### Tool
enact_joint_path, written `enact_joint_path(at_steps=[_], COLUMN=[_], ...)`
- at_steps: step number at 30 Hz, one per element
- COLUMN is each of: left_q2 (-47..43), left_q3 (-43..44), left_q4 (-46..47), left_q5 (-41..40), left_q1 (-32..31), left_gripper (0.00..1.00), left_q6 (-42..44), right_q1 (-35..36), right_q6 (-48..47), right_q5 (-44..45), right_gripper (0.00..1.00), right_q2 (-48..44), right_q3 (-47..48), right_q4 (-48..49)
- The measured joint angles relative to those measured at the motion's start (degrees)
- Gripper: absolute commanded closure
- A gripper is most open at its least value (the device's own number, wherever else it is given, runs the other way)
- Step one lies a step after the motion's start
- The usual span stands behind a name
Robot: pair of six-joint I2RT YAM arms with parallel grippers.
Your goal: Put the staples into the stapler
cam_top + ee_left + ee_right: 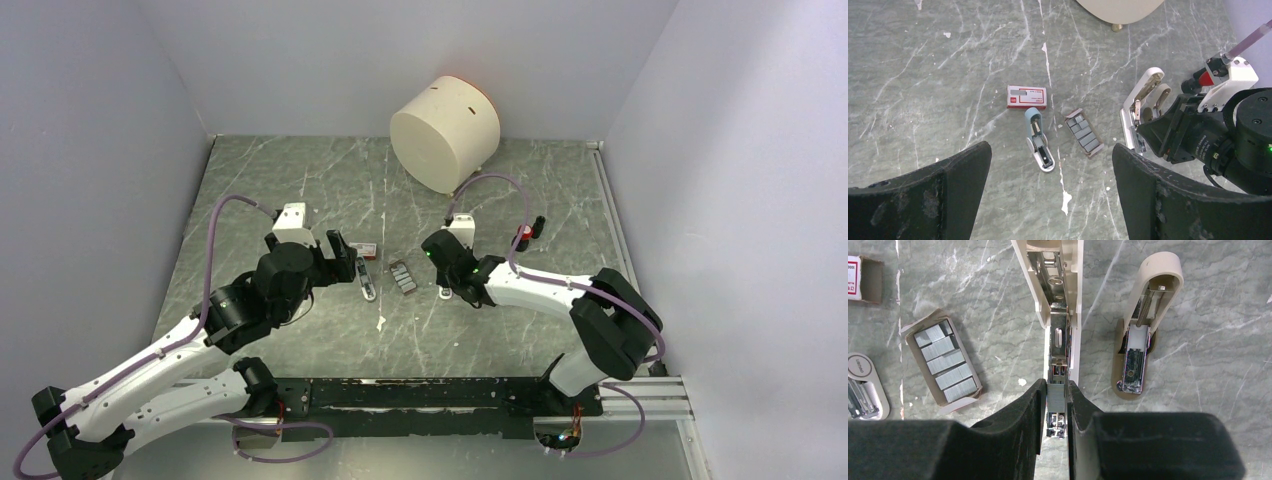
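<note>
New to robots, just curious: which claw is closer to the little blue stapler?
Left. The left gripper hovers open right beside the blue stapler; the right gripper is farther off, beyond the staples.

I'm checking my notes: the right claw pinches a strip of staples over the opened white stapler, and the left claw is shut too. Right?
Not quite: the left claw is open, fingers wide apart, as the left wrist view shows. The right claw does pinch a strip of staples over the opened white stapler.

There are three staplers, a white one [1056, 305], a tan one [1153, 285] and a blue one [1034, 122], six staple strips [947, 363], one paper tray [959, 402], one red-and-white box [1026, 97] and one big round tub [443, 132].
</note>
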Motion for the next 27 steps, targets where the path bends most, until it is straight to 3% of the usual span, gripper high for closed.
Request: enact_joint_path(at_steps=[21, 27], left_q2=[0.00, 0.00], left_q3=[0.00, 0.00], left_q4=[0.00, 0.00], left_q5=[-0.02, -0.02], left_q1=[-0.02, -0.02], left_gripper=[0.04, 0.04], left_q6=[0.00, 0.00], right_q1=[0.00, 0.00], right_q6=[0.26, 0.26], right_q5=[-1.95, -2.21], right_gripper=[0.75, 0.69], right_q2=[-0.02, -0.13], right_q3=[-1.44, -1.49], right_q4=[0.04, 0.04])
